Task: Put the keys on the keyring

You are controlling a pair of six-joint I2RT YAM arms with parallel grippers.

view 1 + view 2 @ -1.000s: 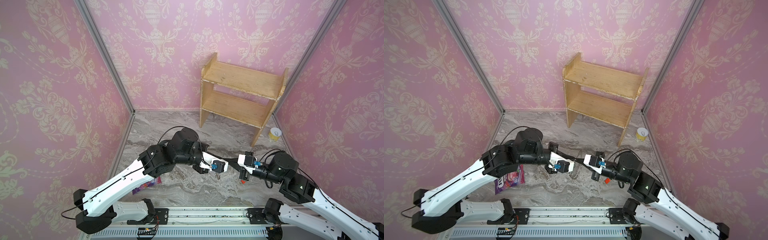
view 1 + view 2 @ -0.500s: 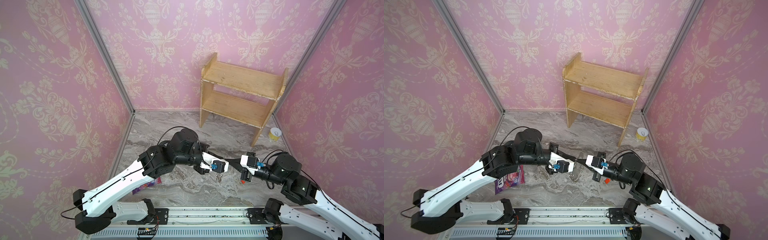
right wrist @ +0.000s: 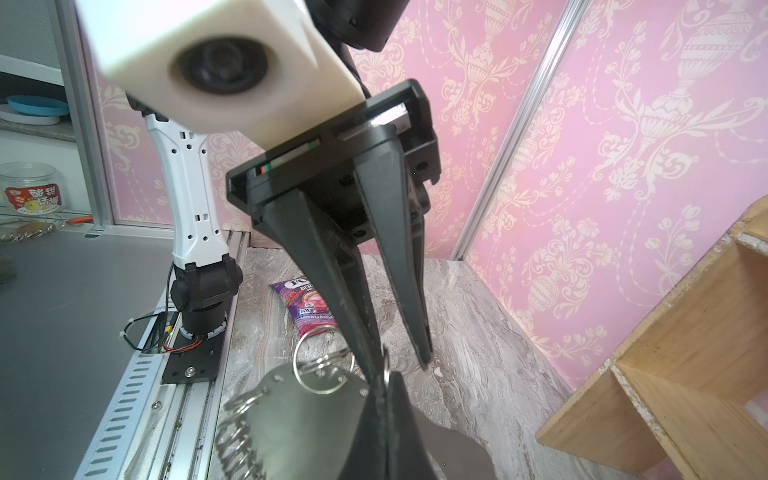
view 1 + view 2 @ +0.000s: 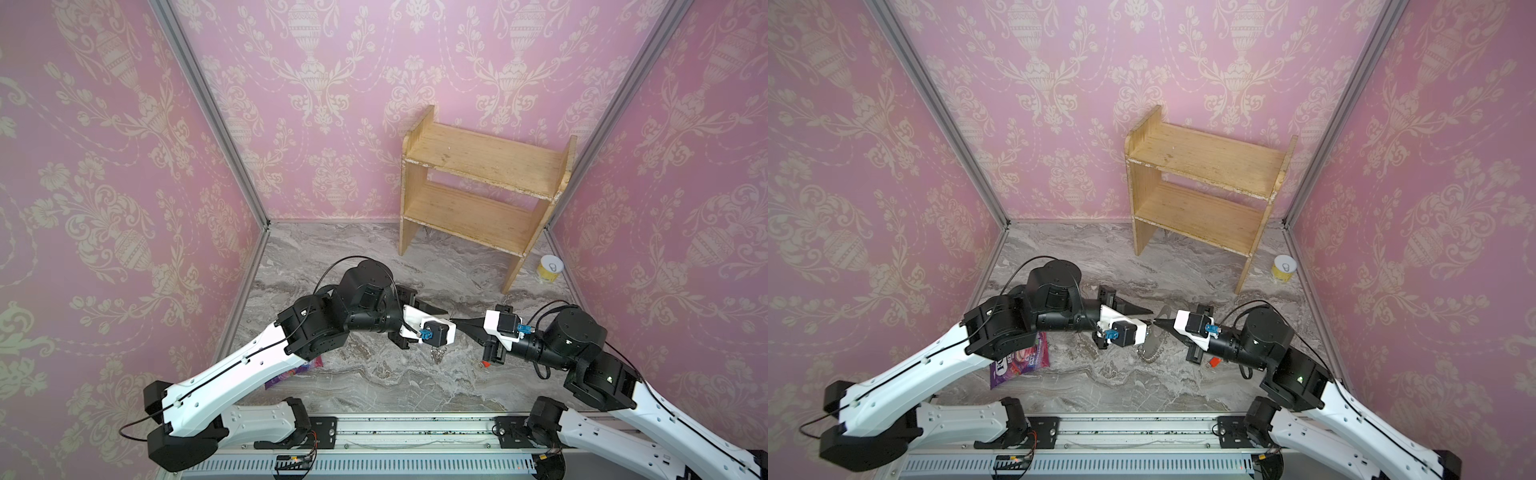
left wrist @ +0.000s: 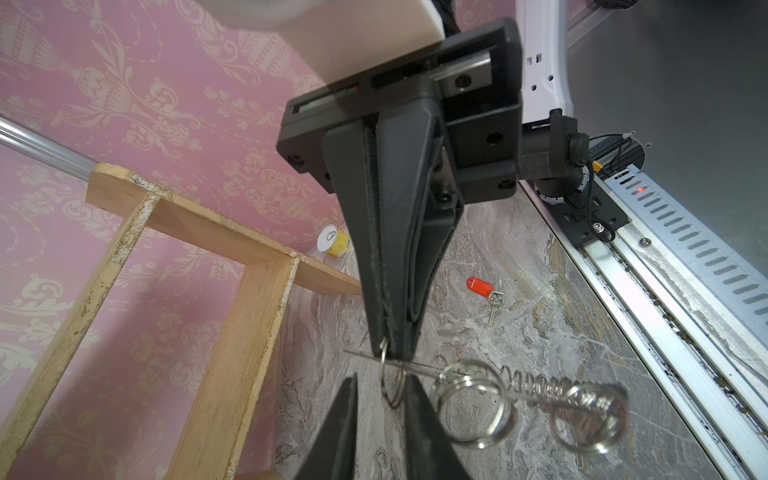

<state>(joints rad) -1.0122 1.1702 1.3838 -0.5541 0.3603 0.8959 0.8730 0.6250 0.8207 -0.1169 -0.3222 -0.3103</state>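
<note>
left wrist view: the right gripper (image 5: 392, 347) clenches one ring of the keyring (image 5: 519, 392), lower centre; the left gripper (image 5: 382, 382) stands parted around it; the keys (image 5: 482, 287), red-tagged, lie on bare floor (image 5: 540, 332) right of centre, near the rail (image 5: 648, 324).

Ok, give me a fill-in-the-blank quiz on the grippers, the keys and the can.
The right gripper is ____ on a split ring of the keyring.
The left gripper has its jaws ____.
The keys, with their ____ tag, lie on the marble tabletop.
The ____ can stands beside the wooden shelf.
Missing words: shut; open; red; yellow.
</note>
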